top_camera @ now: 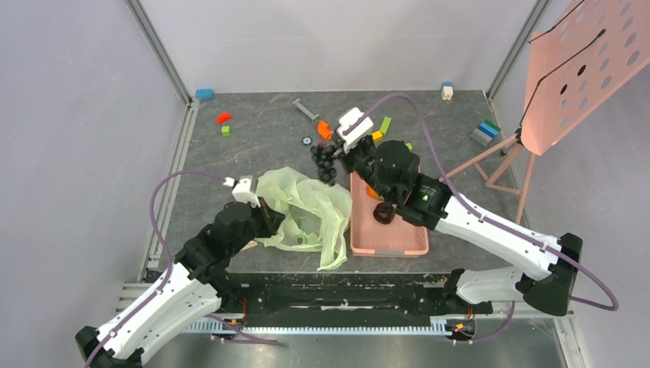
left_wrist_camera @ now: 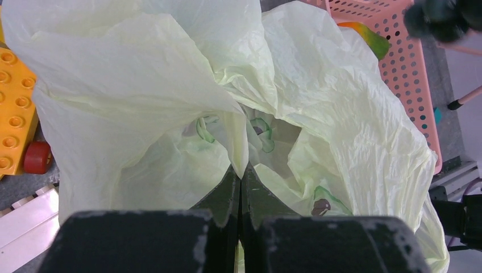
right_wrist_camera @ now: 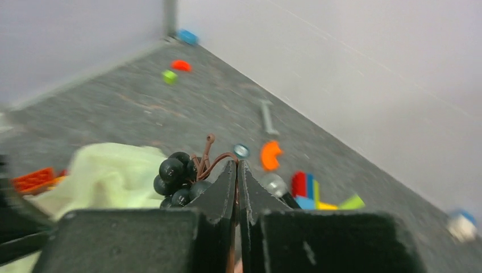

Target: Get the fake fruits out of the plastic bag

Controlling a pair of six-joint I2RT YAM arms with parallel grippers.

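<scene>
A: From above, where's the plastic bag?
B: Crumpled on the table, just left of the pink basket; the left gripper is at the bag's left edge; the right gripper is at the basket's far end with the bunch of grapes beside it; a small brown fruit lies in the basket.
A: And the left wrist view?
B: Jaws together, pinching a fold of the bag; a mango shows in the basket beyond.
A: Right wrist?
B: Jaws clamped on the grapes' brown stem; the bunch hangs left of the fingers, outside the bag.
</scene>
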